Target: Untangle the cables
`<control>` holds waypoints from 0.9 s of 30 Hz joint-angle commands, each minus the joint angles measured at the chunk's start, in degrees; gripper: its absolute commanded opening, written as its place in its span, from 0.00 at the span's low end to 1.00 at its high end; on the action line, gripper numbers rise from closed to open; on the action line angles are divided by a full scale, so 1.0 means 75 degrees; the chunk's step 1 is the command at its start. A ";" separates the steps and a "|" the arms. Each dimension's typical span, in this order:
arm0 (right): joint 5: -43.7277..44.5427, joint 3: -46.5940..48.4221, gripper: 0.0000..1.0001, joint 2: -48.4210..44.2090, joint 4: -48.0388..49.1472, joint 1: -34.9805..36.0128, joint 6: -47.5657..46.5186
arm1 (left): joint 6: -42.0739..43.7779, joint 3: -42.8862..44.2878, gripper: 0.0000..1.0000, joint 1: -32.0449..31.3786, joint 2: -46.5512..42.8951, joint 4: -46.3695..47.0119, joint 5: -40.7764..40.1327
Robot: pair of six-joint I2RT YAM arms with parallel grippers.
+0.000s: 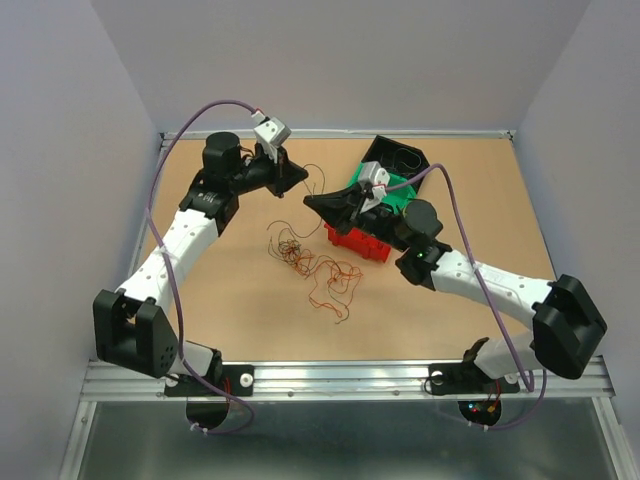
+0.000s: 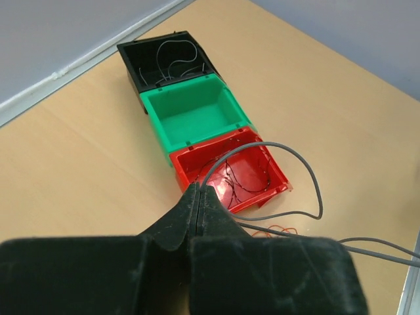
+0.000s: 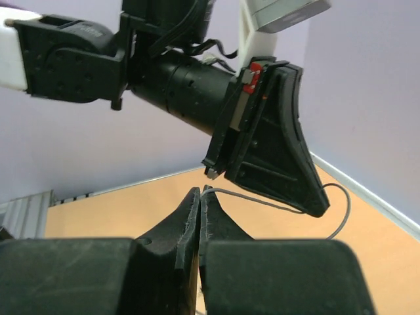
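A thin grey cable [image 2: 308, 172] runs between my two grippers, which meet tip to tip above the table's far middle. My left gripper [image 2: 199, 188] is shut on one part of it, and the free length loops out to the right. My right gripper [image 3: 200, 192] is shut on another part [image 3: 262, 201], a short way from the left gripper's fingers [image 3: 275, 138]. In the top view the left gripper [image 1: 303, 178] sits just above the right gripper [image 1: 308, 201]. A tangle of orange-brown and dark cables [image 1: 315, 265] lies on the table below them.
Three bins stand in a row at the back right: black [image 2: 134, 62] with a pale wire in it, green [image 2: 197, 115], and red [image 2: 282, 180] with dark thin wires inside. Grey walls close in the table; a metal rail [image 1: 340, 378] runs along the near edge.
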 commanded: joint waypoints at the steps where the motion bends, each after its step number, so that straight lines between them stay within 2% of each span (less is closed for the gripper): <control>1: 0.0985 0.0717 0.00 -0.0017 0.1025 0.0240 0.0385 | 0.0674 -0.0110 0.00 0.0168 0.0191 0.0049 -0.0141; 5: 0.2869 0.0788 0.01 0.0241 0.1529 0.0239 0.0257 | 0.0791 -0.0438 0.02 0.0156 0.0227 0.0060 0.0058; 9: 0.4124 0.1278 0.01 0.0685 0.1471 0.0240 0.0058 | 0.1025 -0.0649 0.04 0.0156 0.0239 0.0072 0.0351; 12: 0.4877 0.1712 0.01 0.1002 0.0993 0.0251 -0.0118 | 0.1236 -0.0755 0.04 0.0144 0.0145 0.0060 0.0492; 13: 0.4983 0.2085 0.01 0.1200 0.0329 0.0240 -0.0119 | 0.1318 -0.0802 0.04 0.0144 0.0099 0.0060 0.0574; 15: 0.5054 0.2579 0.00 0.1424 -0.0993 0.0239 -0.0107 | 0.1540 -0.0942 0.04 0.0156 -0.0077 0.0095 0.0610; 19: 0.5276 0.2956 0.01 0.1601 -0.2264 0.0204 0.0068 | 0.1927 -0.1282 0.04 0.0144 -0.0417 0.0201 0.0400; 23: 0.4634 0.3073 0.01 0.1507 -0.3566 -0.0135 0.0525 | 0.2325 -0.1646 0.04 0.0133 -0.0687 0.0283 0.0060; 27: 0.3558 0.2594 0.01 0.1133 -0.3967 -0.0370 0.0620 | 0.2665 -0.1915 0.04 0.0133 -0.0862 0.0365 -0.0280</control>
